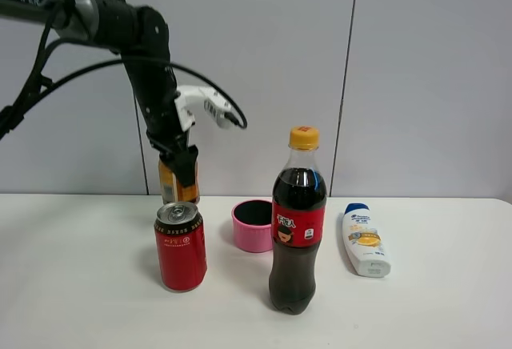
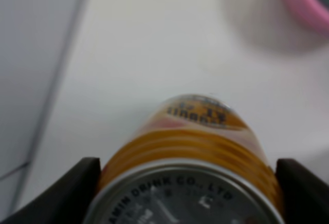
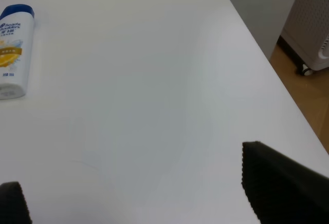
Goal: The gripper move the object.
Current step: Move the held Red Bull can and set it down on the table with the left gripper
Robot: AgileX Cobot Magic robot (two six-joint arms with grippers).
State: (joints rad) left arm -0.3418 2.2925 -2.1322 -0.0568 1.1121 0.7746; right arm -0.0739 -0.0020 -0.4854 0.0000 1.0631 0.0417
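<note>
The golden-orange can (image 1: pixel 172 182) is held up over the back of the white table (image 1: pixel 80 285), just behind the red can (image 1: pixel 180 245). My left gripper (image 1: pixel 181 166) comes down from above and is shut on it. In the left wrist view the can (image 2: pixel 190 144) fills the space between the two black fingers (image 2: pixel 77 190), its silver top towards the camera. Its base is hidden. My right gripper (image 3: pixel 144 198) is open and empty above bare table; it does not show in the exterior view.
A pink cup (image 1: pixel 253 225) stands right of the red can and also shows in the left wrist view (image 2: pixel 303 3). A cola bottle (image 1: pixel 298 229) stands in front. A white shampoo bottle (image 1: pixel 364 239) lies at the right (image 3: pixel 13 49). Past the table's right edge (image 3: pixel 267 59) is floor with a white wheeled unit (image 3: pixel 313 23).
</note>
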